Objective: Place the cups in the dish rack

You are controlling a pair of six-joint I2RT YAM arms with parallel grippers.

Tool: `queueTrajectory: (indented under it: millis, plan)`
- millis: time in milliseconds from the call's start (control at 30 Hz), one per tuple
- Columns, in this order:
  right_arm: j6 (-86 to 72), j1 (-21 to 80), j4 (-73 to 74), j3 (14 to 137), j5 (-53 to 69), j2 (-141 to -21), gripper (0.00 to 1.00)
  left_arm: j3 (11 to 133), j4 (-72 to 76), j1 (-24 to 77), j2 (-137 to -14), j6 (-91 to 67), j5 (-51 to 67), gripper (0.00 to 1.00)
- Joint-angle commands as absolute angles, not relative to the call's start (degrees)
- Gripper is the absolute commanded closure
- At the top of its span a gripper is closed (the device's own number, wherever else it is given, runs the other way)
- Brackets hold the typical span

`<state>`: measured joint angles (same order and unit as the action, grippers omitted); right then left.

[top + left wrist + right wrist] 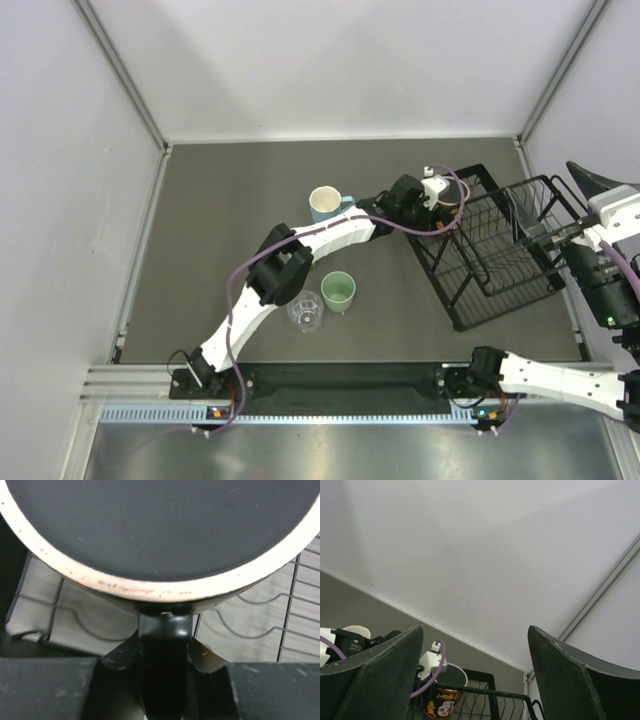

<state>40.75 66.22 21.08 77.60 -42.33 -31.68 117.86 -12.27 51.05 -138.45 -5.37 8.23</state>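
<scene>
My left gripper point(432, 192) is shut on the handle of the dark mug point(447, 200), holding it over the far left corner of the black wire dish rack point(478, 300). In the left wrist view the mug's dark bottom with a cream ring point(160, 530) fills the top, and the handle sits between my fingers point(117, 670). My right gripper point(553, 233) is open and empty above the rack's raised basket. The right wrist view shows the mug point(442, 700) and the rack's rim point(485, 694). The light blue mug point(325, 203), mint green tumbler point(338, 291) and clear ribbed cup point(306, 310) stand on the table. I cannot make out the amber glass.
Grey walls enclose the dark table on the left, back and right. The rack lies at an angle near the right wall. A metal rail point(330, 380) runs along the near edge by the arm bases.
</scene>
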Motion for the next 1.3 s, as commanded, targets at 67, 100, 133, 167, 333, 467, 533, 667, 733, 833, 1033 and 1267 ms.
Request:
queueTrajectory:
  millis: [67,100,133,167,333,467,533,667,733,833,1033,1267]
  plan:
    - [39.90,65.92,19.78,76.73,-42.36,-30.76,0.16,126.73,3.69,51.42,-138.16,-3.51,10.11,1.00]
    - [39.82,65.92,19.78,76.82,-42.36,-30.76,0.16,127.96,3.60,51.42,-138.69,-3.52,10.19,1.00]
    - [39.81,66.00,19.69,76.82,-42.36,-30.76,0.16,128.32,3.69,51.42,-139.47,-3.52,10.20,1.00]
    - [39.81,66.01,19.43,76.82,-42.28,-30.85,0.16,128.49,4.21,51.42,-139.83,-3.52,10.20,1.00]
    - [39.90,65.92,19.16,76.90,-42.63,-31.03,0.16,128.67,5.71,51.50,-141.24,-2.99,10.02,1.00]
    - [39.99,65.92,18.55,76.47,-42.80,-31.02,0.16,128.67,6.06,51.59,-141.68,-2.64,9.93,1.00]
    - [39.99,66.01,18.37,76.29,-42.80,-31.11,0.16,128.41,6.59,51.59,-141.86,-2.81,9.93,1.00]
    - [39.90,66.00,17.67,75.59,-42.80,-31.11,0.16,128.32,7.03,52.03,-142.29,-1.85,9.58,1.00]
    - [39.82,65.92,17.40,75.15,-42.98,-31.11,0.16,128.23,6.94,52.29,-142.82,-1.41,9.32,1.00]
    - [39.81,65.92,17.31,75.06,-43.15,-31.11,0.16,128.14,6.86,52.38,-143.00,-1.32,8.70,1.00]
    - [40.08,65.92,17.14,74.97,-43.59,-31.03,0.16,128.50,7.38,52.38,-143.88,-1.84,6.95,1.00]
    - [39.99,65.92,17.14,74.36,-43.94,-30.67,0.15,128.50,7.21,52.47,-144.23,-2.20,4.48,1.00]
